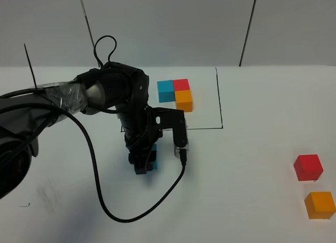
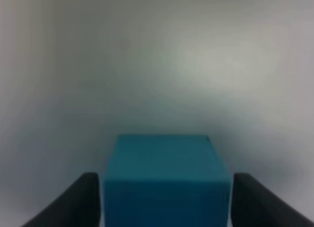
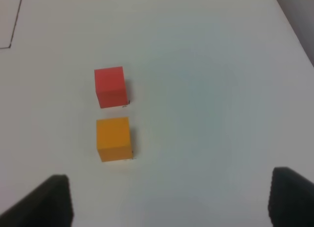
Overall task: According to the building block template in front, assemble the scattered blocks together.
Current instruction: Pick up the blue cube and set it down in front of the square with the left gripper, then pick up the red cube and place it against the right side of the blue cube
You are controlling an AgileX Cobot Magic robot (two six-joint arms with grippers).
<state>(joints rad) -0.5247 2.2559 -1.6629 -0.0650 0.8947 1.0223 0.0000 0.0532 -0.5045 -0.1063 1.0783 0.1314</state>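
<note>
Left jaws flank the blue cube (image 2: 167,183), grip unclear; right jaws spread wide.

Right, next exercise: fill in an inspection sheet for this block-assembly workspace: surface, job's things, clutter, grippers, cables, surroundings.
Surface: white table, black drawn rectangle at the back.
Job's things: template of blue, red and orange cubes inside the rectangle; blue cube outside it; red cube and orange cube near each other, not touching, at the right.
Clutter: nothing seen.
Grippers: left gripper jaws flank the blue cube, grip unclear; right gripper jaws open, empty.
Cables: black cable loops across the table.
Surroundings: pale wall with dark seams.
</note>
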